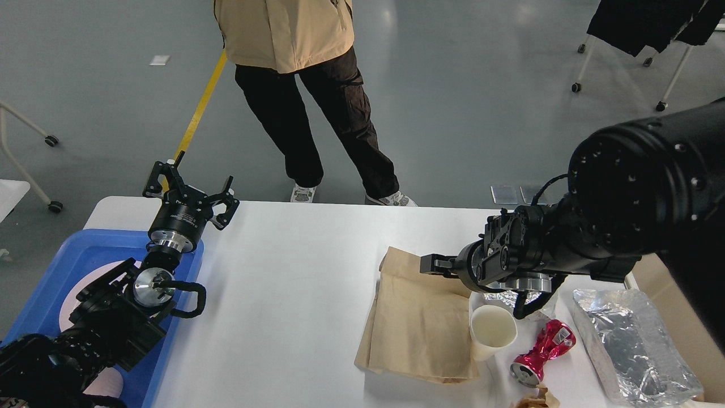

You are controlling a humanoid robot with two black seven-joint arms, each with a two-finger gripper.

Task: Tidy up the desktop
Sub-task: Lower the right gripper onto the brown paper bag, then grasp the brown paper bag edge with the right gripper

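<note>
Evidently the right hand (431,264) hovers over the brown paper bag's (419,323) far edge, its opening impossible to tell. Next it likely must descend and pinch that edge; the left hand (190,192), wide open and empty, idles above the tabletop (294,272).

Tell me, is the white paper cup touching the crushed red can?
Apart. The head view shows a strip of white desktop between the white paper cup and the crushed red can.

Brown paper bag (422,328), white cup (491,331), crushed red can (542,351), blue tray (79,249).
</note>
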